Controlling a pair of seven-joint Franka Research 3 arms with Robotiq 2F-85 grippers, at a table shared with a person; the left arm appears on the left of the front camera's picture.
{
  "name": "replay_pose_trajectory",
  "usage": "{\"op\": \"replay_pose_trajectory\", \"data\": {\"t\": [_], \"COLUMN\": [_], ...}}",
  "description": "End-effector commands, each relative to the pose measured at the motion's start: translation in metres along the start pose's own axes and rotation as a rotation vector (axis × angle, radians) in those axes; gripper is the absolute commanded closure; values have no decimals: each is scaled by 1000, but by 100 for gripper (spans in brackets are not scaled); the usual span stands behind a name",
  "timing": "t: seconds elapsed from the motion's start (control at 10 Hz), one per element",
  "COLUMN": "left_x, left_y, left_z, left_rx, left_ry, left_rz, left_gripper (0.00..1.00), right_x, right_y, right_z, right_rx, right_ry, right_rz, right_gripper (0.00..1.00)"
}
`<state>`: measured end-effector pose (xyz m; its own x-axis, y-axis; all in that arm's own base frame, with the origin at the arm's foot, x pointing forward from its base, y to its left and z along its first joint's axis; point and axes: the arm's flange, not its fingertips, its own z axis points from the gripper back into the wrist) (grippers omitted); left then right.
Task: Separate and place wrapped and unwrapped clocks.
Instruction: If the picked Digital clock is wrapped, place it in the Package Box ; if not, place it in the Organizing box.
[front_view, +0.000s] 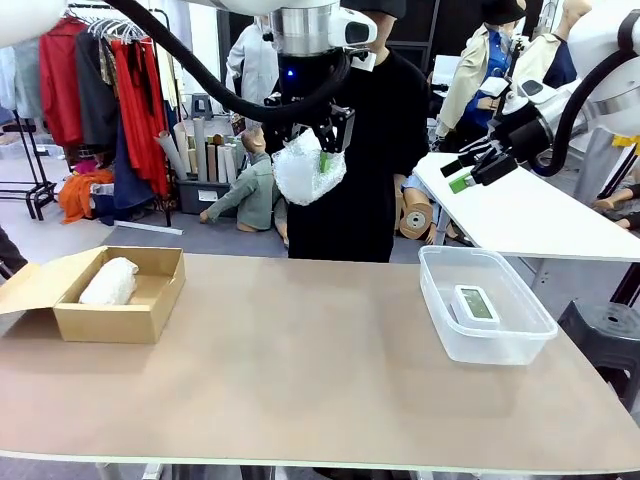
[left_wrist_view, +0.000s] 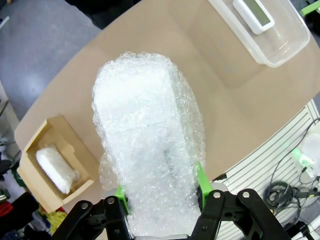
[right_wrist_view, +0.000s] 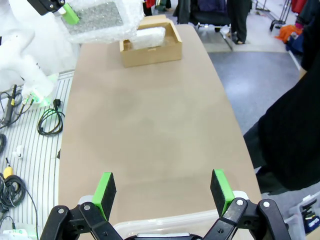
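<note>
My left gripper (front_view: 322, 150): clamped on a bubble-wrapped clock (front_view: 308, 167), high above the table (front_view: 300, 360). My right gripper (right_wrist_view: 163, 189): fingers apart, nothing between them.

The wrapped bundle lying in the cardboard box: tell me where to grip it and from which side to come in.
Judging by the front view, grip the wrapped bundle across its narrow middle, coming straight down from above. It lies lengthwise in the cardboard box, whose walls block any sideways approach, and only the open top is free. The soft wrapping should give a little under the pads.
</note>
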<state>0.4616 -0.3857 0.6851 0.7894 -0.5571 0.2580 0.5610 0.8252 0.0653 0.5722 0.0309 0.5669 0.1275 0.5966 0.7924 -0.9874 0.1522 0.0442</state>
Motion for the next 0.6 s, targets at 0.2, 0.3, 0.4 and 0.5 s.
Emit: {"op": "replay_pose_trajectory", "data": {"t": [0.2,0.3,0.4,0.5], "left_x": [-1,-1,-1,-1], "left_y": [2,2,2,2], "left_z": [4,4,4,4], "left_rx": [3,3,3,3], "left_ry": [-6,-6,-6,-6], "left_rz": [8,8,8,8], "left_gripper": [100,100,100,100], "right_x": [1,1,1,1], "right_y": [1,1,1,1], "right_z": [1,1,1,1], "right_rx": [-1,-1,-1,-1], "right_ry": [-1,-1,-1,-1], "right_rz": [1,1,1,1], "right_gripper": [0,0,0,0]}}
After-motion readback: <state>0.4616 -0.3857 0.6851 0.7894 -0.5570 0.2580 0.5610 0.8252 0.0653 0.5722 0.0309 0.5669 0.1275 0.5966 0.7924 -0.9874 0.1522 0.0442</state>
